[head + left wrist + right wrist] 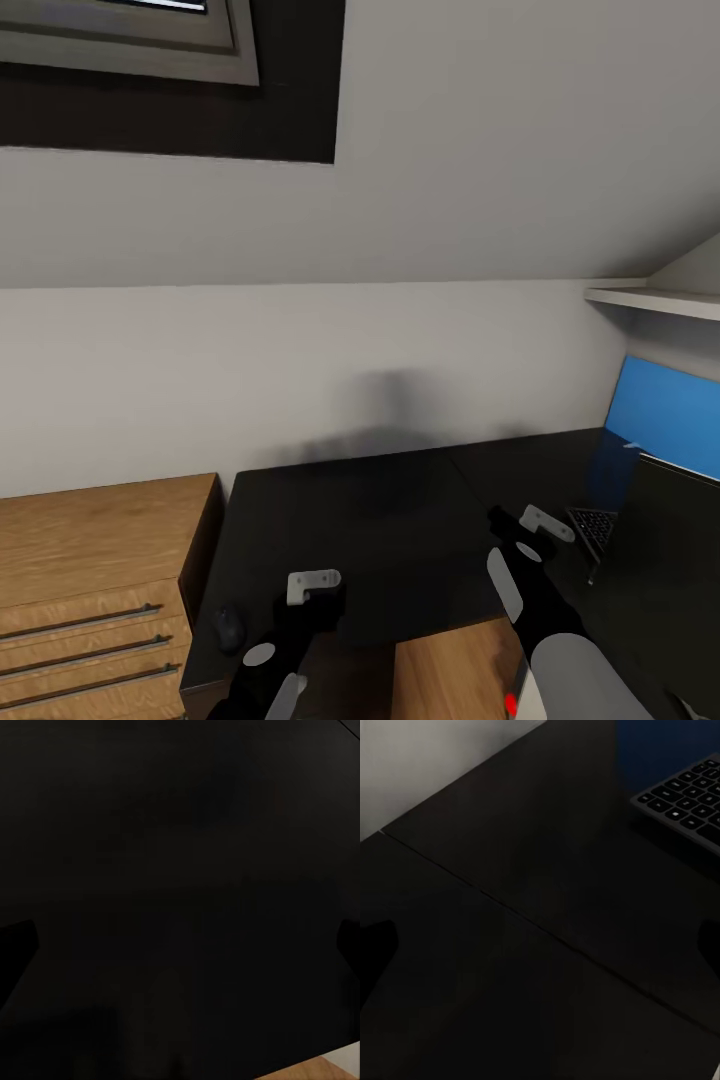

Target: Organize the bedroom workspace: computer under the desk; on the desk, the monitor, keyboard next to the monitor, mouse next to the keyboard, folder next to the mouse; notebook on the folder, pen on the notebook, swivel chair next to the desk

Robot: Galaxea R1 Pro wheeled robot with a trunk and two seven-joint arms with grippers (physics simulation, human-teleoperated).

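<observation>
The desk (380,520) spreads its matt black top below me. The mouse (228,628), small and dark, lies near the desk's front left corner. At the right, the keyboard (592,528) (686,795) lies beside the monitor (665,570), a black panel cut off by the frame. My left gripper (318,605) (180,945) hovers open over bare desk top right of the mouse. My right gripper (502,522) (540,945) is open above the desk, left of the keyboard, holding nothing. The swivel chair, folder, notebook and pen are out of view.
A wooden drawer unit (95,570) stands against the desk's left side. A bright blue panel (665,410) stands upright at the wall under a white shelf (655,298). Wooden floor (450,670) shows inside the desk's corner. A small red light (510,705) glows beside my right arm.
</observation>
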